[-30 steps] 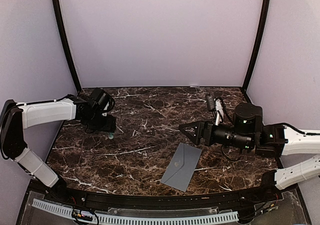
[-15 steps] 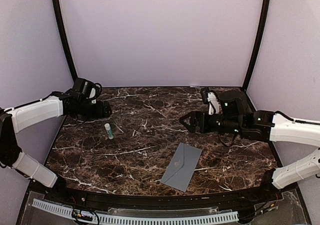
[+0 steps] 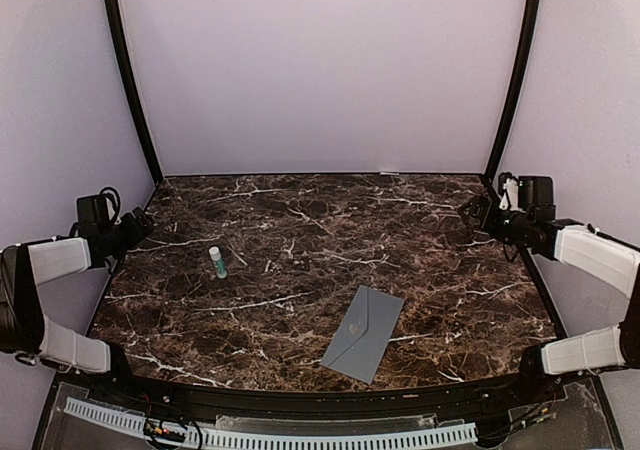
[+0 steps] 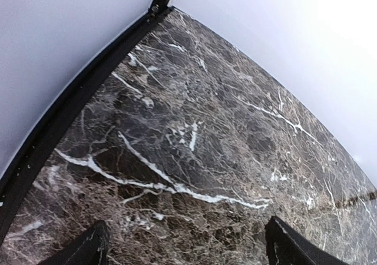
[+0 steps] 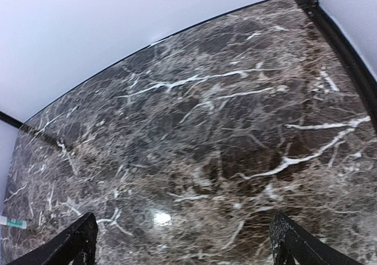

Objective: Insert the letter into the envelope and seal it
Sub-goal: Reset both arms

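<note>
Finds the envelope [image 3: 364, 333] flat on the marble table [image 3: 300, 220], near the front edge and a little right of centre, slanted, with its pointed flap lying down over the body; cannot tell whether sealed. Places both grippers well apart from it. Locates the left gripper [image 3: 135, 228] at the table's left edge, toward the back, pointing inward over the marble. Confirms in the left wrist view that its fingers [image 4: 88, 250] stand wide apart, with only veined stone between them. Locates the right gripper [image 3: 478, 213] at the right edge, likewise toward the back. Confirms in the right wrist view fingers [image 5: 79, 241] spread equally wide, gripping nothing. Notes a small white tube [image 3: 217, 262] with a teal end on the table left of centre, nearer the left gripper than the envelope, touching neither. Sees from these views that it stands upright.
</note>
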